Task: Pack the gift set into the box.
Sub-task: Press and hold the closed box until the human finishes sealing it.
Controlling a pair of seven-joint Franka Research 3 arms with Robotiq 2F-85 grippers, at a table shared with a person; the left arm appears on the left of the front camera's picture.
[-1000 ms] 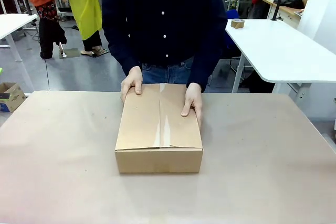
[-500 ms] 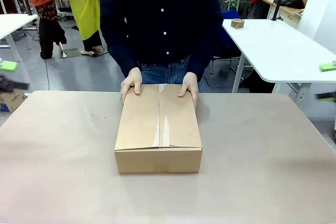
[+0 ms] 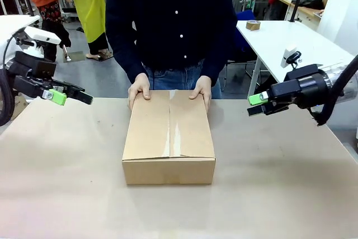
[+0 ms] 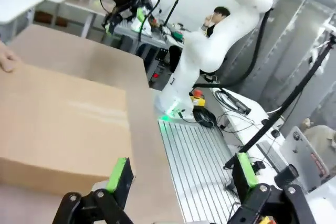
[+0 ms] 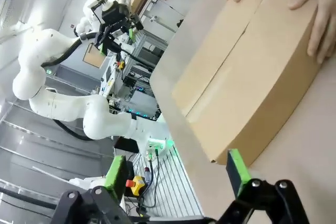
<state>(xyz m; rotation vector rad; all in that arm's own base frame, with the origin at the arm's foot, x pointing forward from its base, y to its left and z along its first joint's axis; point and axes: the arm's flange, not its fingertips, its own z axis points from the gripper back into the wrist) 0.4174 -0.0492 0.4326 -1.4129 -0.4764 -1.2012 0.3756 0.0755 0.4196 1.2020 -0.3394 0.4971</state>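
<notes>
L tool (image 3: 74, 97), R tool (image 3: 253, 105) flank closed box (image 3: 168, 132), no contact.

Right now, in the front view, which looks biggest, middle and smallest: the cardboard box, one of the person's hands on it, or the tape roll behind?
1. The box, by far.
2. The person's hand.
3. The tape roll. It sits farther back on the white table, so part of its smallness may be distance.

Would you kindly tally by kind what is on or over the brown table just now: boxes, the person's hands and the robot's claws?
Cardboard box: 1
Person's hands: 2
Robot claws (left claw, right claw): 2
Total: 5
</notes>
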